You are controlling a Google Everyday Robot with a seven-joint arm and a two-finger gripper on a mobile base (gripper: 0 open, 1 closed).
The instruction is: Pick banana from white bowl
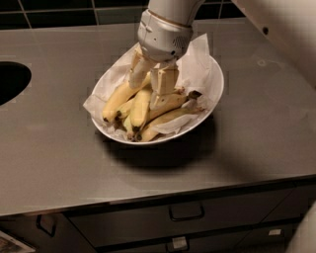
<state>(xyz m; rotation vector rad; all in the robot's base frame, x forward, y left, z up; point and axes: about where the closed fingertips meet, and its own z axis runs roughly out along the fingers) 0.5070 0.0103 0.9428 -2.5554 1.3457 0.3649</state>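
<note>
Our gripper (150, 88) is down in the white bowl (217, 91) with fingers spread and nothing gripped, straddling the top end of the banana (140, 106) mid-pile, so we'd say pinch just that one, skip the paper liner (197, 59), and lift straight up.

I get 1 camera, set high at the front of the counter (59, 163), fairly near and looking steeply down toward the dark tiled wall (59, 10). The gripper (148, 91) sits upper centre, down in the white bowl (217, 84), with drawers (185, 212) along the bottom edge.
</note>
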